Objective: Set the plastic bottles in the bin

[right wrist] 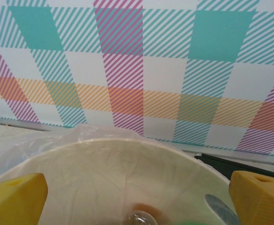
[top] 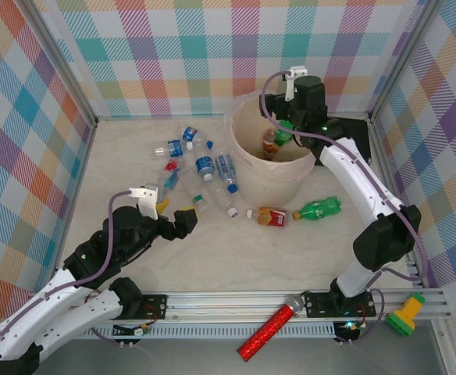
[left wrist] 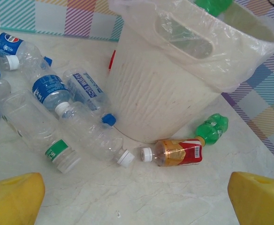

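Observation:
The beige bin [top: 242,160] stands at the back right with a clear liner. Inside it lie a brown bottle [top: 269,144] and a green bottle [top: 284,130]. My right gripper [top: 289,117] hangs open over the bin's right rim; its yellow fingertips [right wrist: 15,197] are wide apart with nothing between them, above the bin's inside [right wrist: 104,173]. Several clear bottles [top: 201,166] lie left of the bin. A red-labelled bottle [top: 271,216] and a green bottle [top: 319,208] lie in front of it. My left gripper [top: 175,212] is open and empty, facing the red-labelled bottle [left wrist: 177,152] and the clear bottles [left wrist: 87,131].
A flat black case [top: 353,125] lies behind the bin on the right. On the front rail rest a red glittery tube [top: 271,328] and a yellow-green flashlight-like item [top: 406,314]. Plaid walls close the table on three sides.

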Robot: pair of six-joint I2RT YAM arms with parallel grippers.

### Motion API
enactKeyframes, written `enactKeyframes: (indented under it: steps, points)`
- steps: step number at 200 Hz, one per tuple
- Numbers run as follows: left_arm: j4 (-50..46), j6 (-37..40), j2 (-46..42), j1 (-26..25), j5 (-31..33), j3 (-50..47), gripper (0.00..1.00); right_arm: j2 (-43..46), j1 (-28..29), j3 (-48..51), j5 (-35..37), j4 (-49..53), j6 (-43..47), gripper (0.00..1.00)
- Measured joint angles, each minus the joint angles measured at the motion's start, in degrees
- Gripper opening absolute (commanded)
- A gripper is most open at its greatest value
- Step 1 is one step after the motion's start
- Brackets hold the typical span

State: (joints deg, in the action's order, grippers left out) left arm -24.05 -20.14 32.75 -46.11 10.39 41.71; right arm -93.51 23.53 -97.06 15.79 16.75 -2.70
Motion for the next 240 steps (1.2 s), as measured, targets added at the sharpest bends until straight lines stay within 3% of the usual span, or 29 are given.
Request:
enactKeyframes:
  steps: [82,161,240]
  points:
    - [0.4,-2.2,6.7,0.0,1.3,0.0,0.99,9.8,0.0,3.3,-5.7,1.9,-4.2,0.99]
    - [2.1,-6.8,12.4,0.0,3.4,-0.3,0.99,25.7,0.0,20.2,-12.3,3.0,-13.6,0.99]
    - [1.8,-12.7,19.7,0.5,13.3,-0.2,0.99,38.6,0.0,32.5,-19.8,3.9,-20.5,0.99]
